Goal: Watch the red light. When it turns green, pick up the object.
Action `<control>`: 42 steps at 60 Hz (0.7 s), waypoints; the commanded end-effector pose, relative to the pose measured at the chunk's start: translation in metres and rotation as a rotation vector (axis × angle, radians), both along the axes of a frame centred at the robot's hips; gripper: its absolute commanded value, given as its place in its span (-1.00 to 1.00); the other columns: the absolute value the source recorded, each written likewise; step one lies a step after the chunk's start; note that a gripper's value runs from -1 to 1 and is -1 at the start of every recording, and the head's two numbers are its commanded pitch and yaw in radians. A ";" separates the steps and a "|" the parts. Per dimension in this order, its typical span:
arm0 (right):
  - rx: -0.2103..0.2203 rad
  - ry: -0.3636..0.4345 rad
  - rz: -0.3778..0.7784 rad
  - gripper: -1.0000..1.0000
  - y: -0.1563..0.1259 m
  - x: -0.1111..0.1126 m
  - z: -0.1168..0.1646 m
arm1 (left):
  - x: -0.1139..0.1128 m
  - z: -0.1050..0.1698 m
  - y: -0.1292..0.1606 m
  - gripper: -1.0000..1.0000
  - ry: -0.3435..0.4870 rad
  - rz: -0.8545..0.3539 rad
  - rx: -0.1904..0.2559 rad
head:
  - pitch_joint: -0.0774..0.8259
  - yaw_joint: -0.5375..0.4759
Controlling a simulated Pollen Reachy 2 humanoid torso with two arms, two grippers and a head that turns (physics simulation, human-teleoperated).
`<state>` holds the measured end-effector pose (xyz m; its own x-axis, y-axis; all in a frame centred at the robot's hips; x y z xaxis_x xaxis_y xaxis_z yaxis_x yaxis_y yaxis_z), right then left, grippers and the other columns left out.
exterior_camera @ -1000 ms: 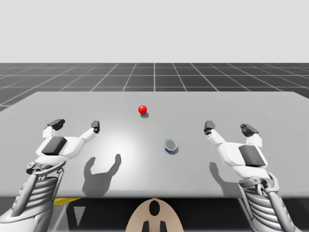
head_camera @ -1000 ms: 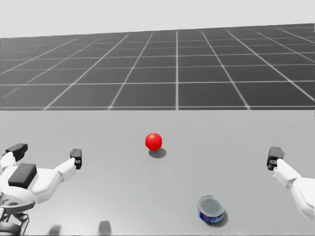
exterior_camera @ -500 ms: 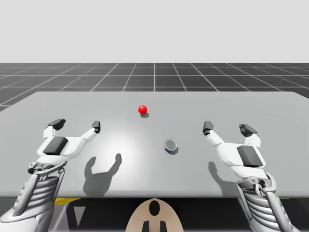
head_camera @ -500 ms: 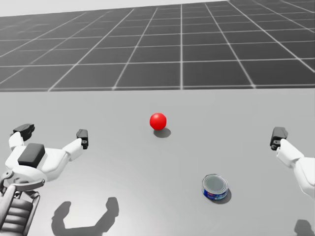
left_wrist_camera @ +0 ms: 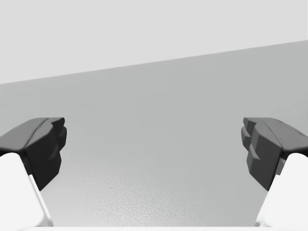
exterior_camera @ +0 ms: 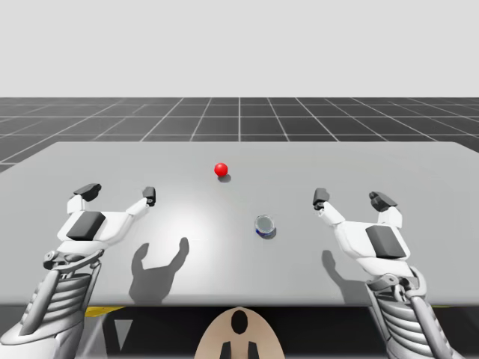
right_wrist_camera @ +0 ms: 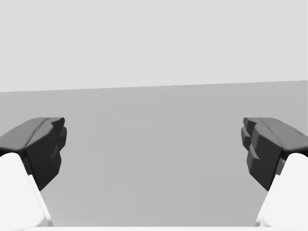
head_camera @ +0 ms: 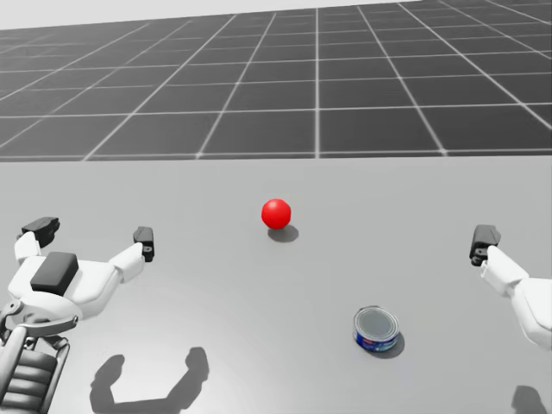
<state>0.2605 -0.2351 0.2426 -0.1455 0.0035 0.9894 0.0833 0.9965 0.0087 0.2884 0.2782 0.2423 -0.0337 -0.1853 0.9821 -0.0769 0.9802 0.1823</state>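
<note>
1. Left pincer (exterior_camera: 118,193): wide, with its two dark fingertips far apart and nothing between them. It hangs left of the red light (exterior_camera: 221,170), nearer to me than the light and well apart from it.
2. Left wrist view: the fingertips (left_wrist_camera: 45,147) stand at the outer edges, with bare grey table (left_wrist_camera: 154,125) ahead of them.
3. Right pincer (exterior_camera: 352,199): also wide, holding nothing. It sits right of the red light, nearer to me, farther from the light than the left pincer is.
4. Right wrist view: the same spread, with only flat table surface ahead of the pincer.
5. Light: a small ball on the table, red in both the high and head views. A small shadow touches its base.
6. Task's thing: a short round can (exterior_camera: 264,225) with a silver top and blue side, standing upright on the table. It is right of the red light and nearer to me. It is closer to the right pincer than to the left, and neither touches it.
7. Shadow of the left pincer (exterior_camera: 157,262): it falls on the table left of the light, close to my edge and separate from the pincer itself.
8. A dark gridded floor (exterior_camera: 239,116) lies beyond the table's far edge, behind the light.
</note>
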 end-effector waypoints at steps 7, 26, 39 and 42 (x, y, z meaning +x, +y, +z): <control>0.021 0.003 0.002 -1.00 0.004 -0.001 -0.002 | 0.000 0.000 0.000 -1.00 -0.002 0.001 0.003 | 0.10 0.27; 0.019 0.000 0.005 -1.00 0.004 -0.001 -0.002 | 0.000 0.000 0.000 -1.00 -0.014 0.004 0.003 | 0.10 0.26; 0.010 -0.005 0.004 -1.00 0.005 -0.001 -0.003 | -0.001 0.000 0.001 -1.00 -0.019 -0.005 -0.008 | 0.11 0.26; 0.010 -0.005 0.005 -1.00 0.005 -0.001 -0.003 | -0.001 0.000 0.001 -1.00 -0.019 -0.006 -0.008 | 0.11 0.26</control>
